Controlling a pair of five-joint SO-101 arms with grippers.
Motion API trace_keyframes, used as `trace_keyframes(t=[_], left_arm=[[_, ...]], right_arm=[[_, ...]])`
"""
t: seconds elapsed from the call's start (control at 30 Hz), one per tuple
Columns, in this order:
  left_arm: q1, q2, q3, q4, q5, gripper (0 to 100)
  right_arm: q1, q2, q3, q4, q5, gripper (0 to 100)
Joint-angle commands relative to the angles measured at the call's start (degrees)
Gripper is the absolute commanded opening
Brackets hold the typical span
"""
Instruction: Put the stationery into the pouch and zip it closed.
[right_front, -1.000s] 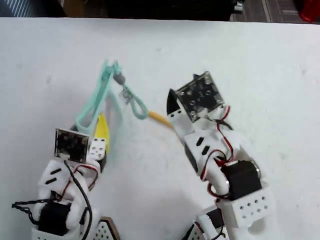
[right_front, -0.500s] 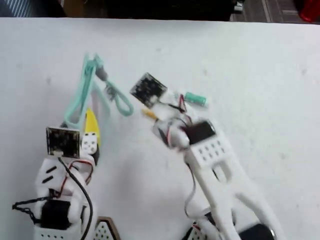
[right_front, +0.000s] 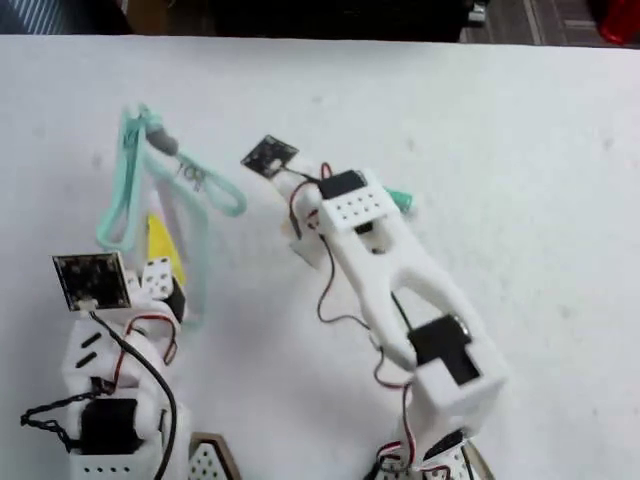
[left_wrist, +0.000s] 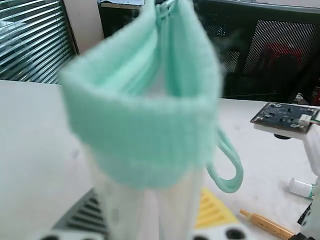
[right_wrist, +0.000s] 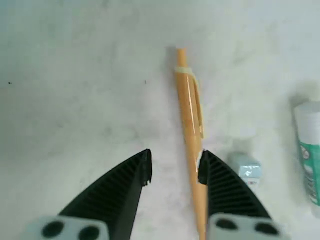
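Left claw (right_front: 158, 250) is clenched on the pouch (right_front: 125, 185), gripping it at the near end. The mint-green body stretches away from the claw toward the far side of the desk (right_front: 500, 120). In the left wrist view the pouch (left_wrist: 145, 115) rises straight up out of the claw, with its knitted green band right in front of the lens. Whether the zip is open or shut, I can't tell from here. The carry loop (right_front: 215, 195) hangs off the pouch on the side facing the other arm.

Over to the right arm, stretched well forward across the middle of the desk. Right claw (right_wrist: 174, 162) is released, jaws spread wide, pointing down at the desk surface. The orange pen (right_wrist: 190, 115) lies flat on the desk and runs in between those jaws, close up against one black finger (right_wrist: 225, 190) (touching or just beside, hard to separate). The other finger stands well clear of it. Nothing is pinched.

Just beyond the finger beside the pen sits a small pale block (right_wrist: 245, 170), near the pen but apart from it. A green-and-white tube (right_wrist: 310, 150) lies farther out on the same side. From above, the tube (right_front: 400, 200) pokes out beside the right arm's wrist.

All three pieces of stationery lie on the desk, outside the pouch.
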Motion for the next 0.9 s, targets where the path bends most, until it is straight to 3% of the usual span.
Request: trace_keyframes(t=[0.0, 0.3, 0.47, 0.53, 0.87], left_arm=[[-0.31, -0.57, -0.62, -1.76, 0.79, 2], [-0.31, -0.57, -0.53, -1.76, 0.79, 2], [-0.31, -0.57, -0.53, -1.76, 0.79, 2], [-0.31, -0.57, -0.53, -1.76, 0.97, 2], [-0.13, -0.57, -0.53, -1.76, 1.05, 2]], right_arm=[[0.92, 3.3, -5.19, -0.48, 0.62, 22.2], [2.59, 13.93, -10.64, -1.1, 0.62, 21.1], [2.86, 15.34, -10.73, -1.27, 0.62, 0.4], [2.86, 15.34, -10.73, -1.01, 0.62, 4.4], [2.51, 15.34, -10.55, -1.27, 0.18, 1.7]])
